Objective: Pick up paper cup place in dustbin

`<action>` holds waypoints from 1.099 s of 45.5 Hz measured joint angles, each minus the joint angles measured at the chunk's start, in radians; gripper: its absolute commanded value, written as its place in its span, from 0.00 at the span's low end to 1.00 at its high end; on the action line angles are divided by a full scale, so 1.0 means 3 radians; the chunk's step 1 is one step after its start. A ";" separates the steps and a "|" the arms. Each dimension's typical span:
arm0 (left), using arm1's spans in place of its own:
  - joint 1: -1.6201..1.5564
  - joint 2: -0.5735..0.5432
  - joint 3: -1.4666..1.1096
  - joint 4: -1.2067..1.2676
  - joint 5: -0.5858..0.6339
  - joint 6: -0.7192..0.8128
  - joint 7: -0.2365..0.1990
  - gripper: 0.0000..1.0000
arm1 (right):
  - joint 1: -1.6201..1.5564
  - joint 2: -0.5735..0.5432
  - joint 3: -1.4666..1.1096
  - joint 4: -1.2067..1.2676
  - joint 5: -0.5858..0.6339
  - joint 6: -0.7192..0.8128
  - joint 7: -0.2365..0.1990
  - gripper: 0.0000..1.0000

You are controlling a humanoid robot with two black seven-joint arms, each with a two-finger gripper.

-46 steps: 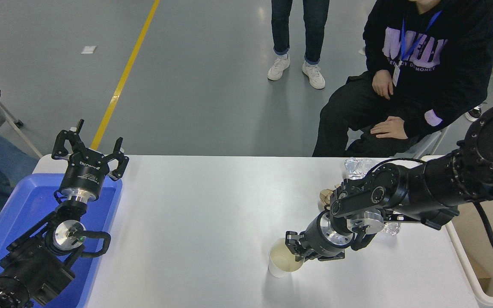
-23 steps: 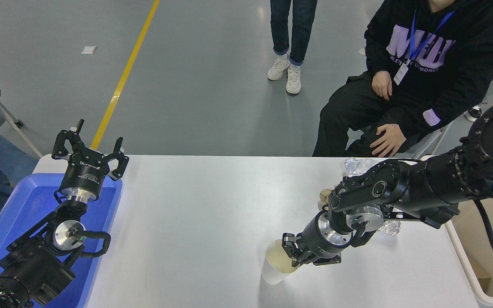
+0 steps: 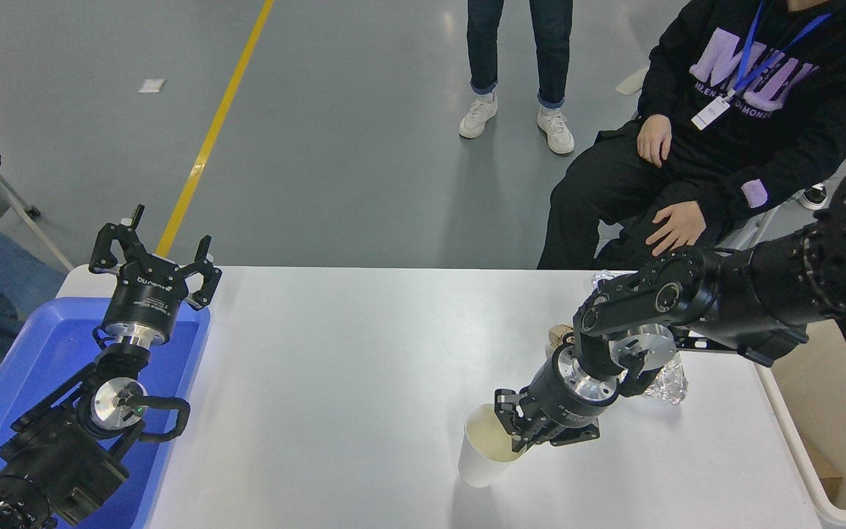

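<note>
While the right pincer (image 3: pixel 512 432) clamps the paper cup's (image 3: pixel 483 455) rim, the cup tilts above the surface (image 3: pixel 335 353). Left pincer (image 3: pixel 153 257) hangs released over the blue tray (image 3: pixel 34 353).

Count from my station: one paper cup (image 3: pixel 483 457) at 5 o'clock above the desk (image 3: pixel 364 353). One dustbin (image 3: pixel 819 470) at 4 o'clock. One blue tray (image 3: pixel 41 353) at 8 o'clock. One foil wad (image 3: pixel 669 380) and one brown paper wad (image 3: pixel 559 335) at 3 o'clock. Two grippers: left (image 3: pixel 151 253), right (image 3: pixel 515 430). I see three people at the far side and left edge.
</note>
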 measured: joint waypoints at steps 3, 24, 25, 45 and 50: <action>0.0000 0.0000 0.0000 0.0000 0.0000 0.0000 0.0000 0.98 | 0.0093 -0.0035 -0.0030 0.0047 0.0002 0.0082 0.0003 0.00; 0.0000 0.0000 0.0000 0.0000 0.0001 0.0000 0.0000 0.98 | 0.1310 -0.0310 -0.0473 0.0353 0.0142 0.0833 0.0012 0.00; 0.0000 0.0000 0.0000 0.0000 0.0001 0.0000 0.0000 0.98 | 0.1361 -0.0312 -0.0491 0.0358 0.0145 0.0848 0.0011 0.00; 0.0000 0.0000 0.0000 0.0000 0.0000 0.0000 0.0000 0.98 | 0.2310 -0.0333 -0.0799 0.0446 0.0170 0.1003 0.0012 0.00; 0.0000 0.0000 0.0000 0.0000 0.0000 0.0000 0.0000 0.98 | 0.2528 -0.0342 -0.0889 0.0487 0.0171 0.1013 0.0013 0.00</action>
